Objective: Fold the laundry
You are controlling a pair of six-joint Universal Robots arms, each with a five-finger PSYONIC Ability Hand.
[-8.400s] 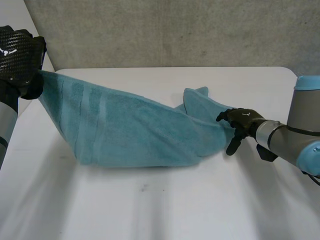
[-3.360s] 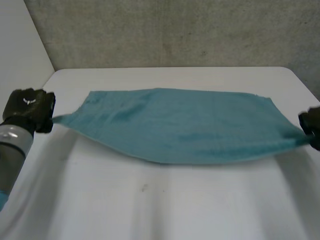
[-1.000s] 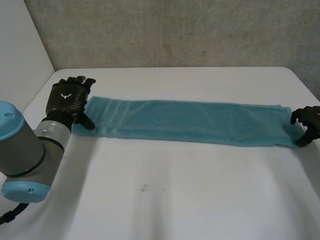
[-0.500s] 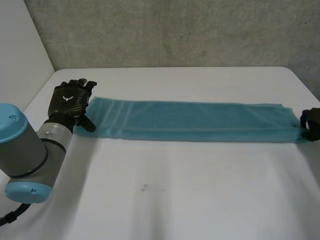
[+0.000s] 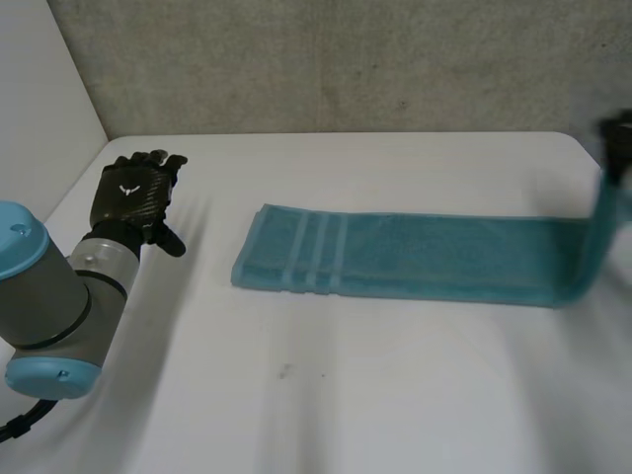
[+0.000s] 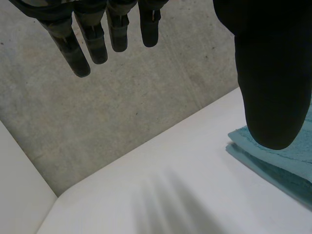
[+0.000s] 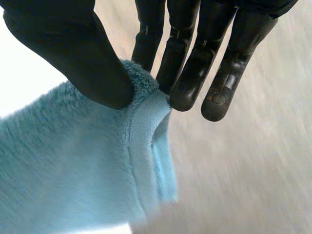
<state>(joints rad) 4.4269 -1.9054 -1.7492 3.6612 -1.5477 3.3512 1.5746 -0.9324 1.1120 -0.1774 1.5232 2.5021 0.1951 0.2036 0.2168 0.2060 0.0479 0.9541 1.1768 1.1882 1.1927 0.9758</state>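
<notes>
A long folded teal towel [image 5: 415, 259] lay across the white table [image 5: 326, 395], its right end pinched up between the thumb and fingers of the right hand [image 7: 68, 48], likely to fold it leftward, while the left hand [image 5: 133, 193] hovered with straight, empty fingers, left of the striped end.

Folded teal towel [image 5: 415, 259] lies long on the table [image 5: 346, 395], right end held up at the right robot hand [image 5: 618, 144]; left robot hand [image 5: 133, 197] well apart.

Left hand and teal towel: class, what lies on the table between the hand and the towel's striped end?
Bare white table, nothing else, separates the left hand from the striped end of the teal towel; the head view shows it.
</notes>
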